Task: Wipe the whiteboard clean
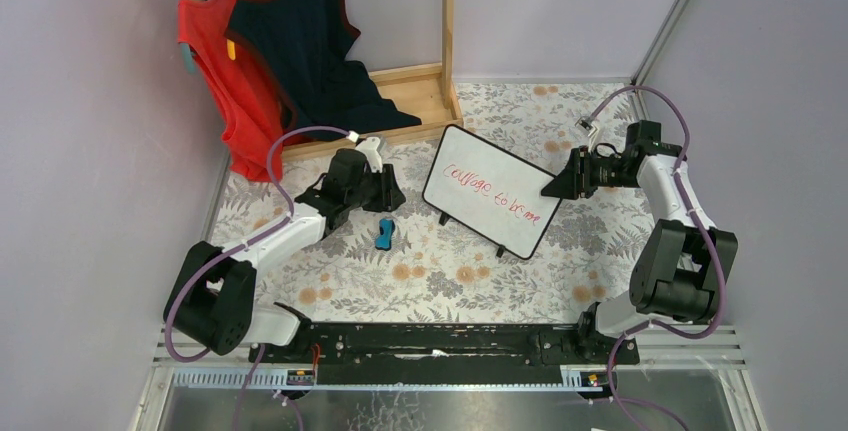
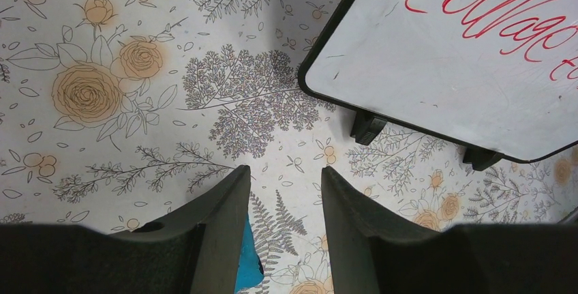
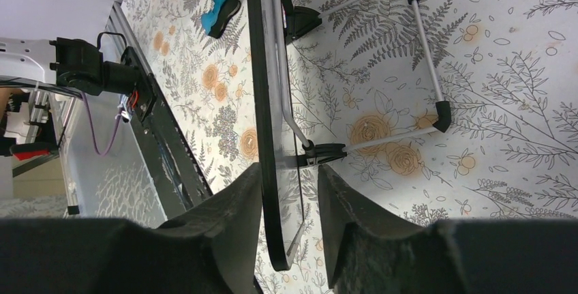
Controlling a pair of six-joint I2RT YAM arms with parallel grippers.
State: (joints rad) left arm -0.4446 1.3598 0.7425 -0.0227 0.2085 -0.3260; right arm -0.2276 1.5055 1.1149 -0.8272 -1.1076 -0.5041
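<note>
The whiteboard point(image 1: 490, 191) stands tilted on its feet mid-table, with red writing on it. It fills the upper right of the left wrist view point(image 2: 443, 55). In the right wrist view I see it edge-on point(image 3: 262, 69), with its wire stand point(image 3: 426, 55) behind. My right gripper point(image 1: 556, 186) is open with its jaws around the board's right edge point(image 3: 291, 169); one finger is against the frame, the other apart. My left gripper point(image 1: 385, 191) is open and empty point(image 2: 283, 178), left of the board. The blue-black eraser point(image 1: 385, 234) lies just below it, partly hidden behind a finger point(image 2: 247, 260).
A wooden rack point(image 1: 447, 21) with a red top point(image 1: 225, 71) and a dark top point(image 1: 310, 51) stands at the back left. The floral cloth point(image 1: 330, 281) covers the table. A black rail point(image 1: 440, 341) runs along the near edge. Walls close both sides.
</note>
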